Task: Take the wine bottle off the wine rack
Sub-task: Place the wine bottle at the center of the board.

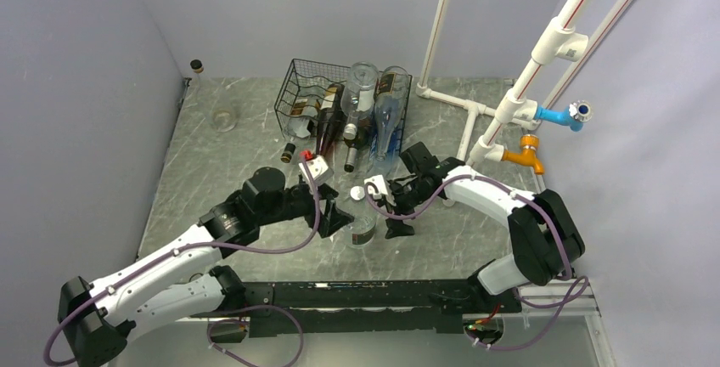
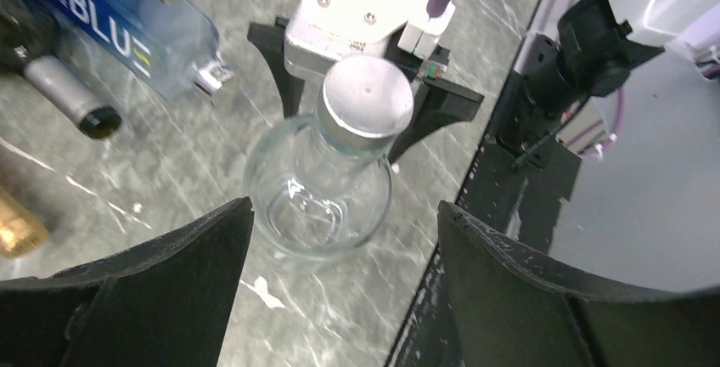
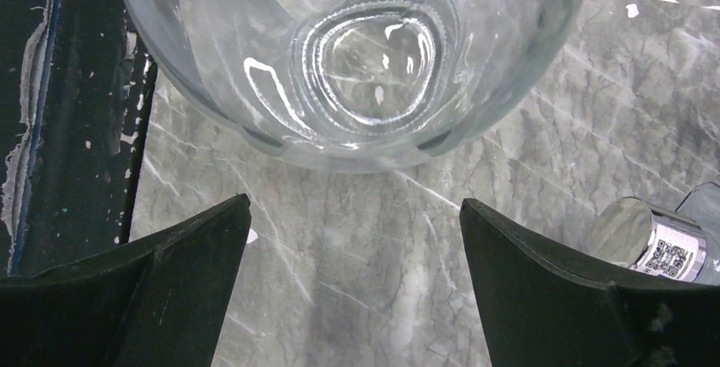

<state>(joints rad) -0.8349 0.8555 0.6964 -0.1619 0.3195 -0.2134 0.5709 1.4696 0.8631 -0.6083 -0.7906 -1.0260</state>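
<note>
We see a grey marbled table (image 1: 212,180) between plain grey walls, with white pipes (image 1: 509,104) rising at the right. The rack (image 1: 297,87) sits at the back centre, loaded with dark and clear bottles whose necks point toward the arms.

The wine bottle (image 1: 361,229) is off the rack. It is clear glass with a silver cap and stands upright on the table near the front edge, between the two arms.

The left gripper (image 2: 344,208) has its jaws spread wide. In its wrist view the bottle stands just ahead of the fingertips, in line with the gap, and we see no finger touching the glass.

The right gripper (image 3: 354,206) is spread wide too. The bottle's rounded body fills the top of its view, just beyond the fingertips, with bare table between the fingers. Neither gripper pinches anything.

A blue bottle (image 2: 119,27) lies to the left of the wine bottle in the left wrist view.
</note>
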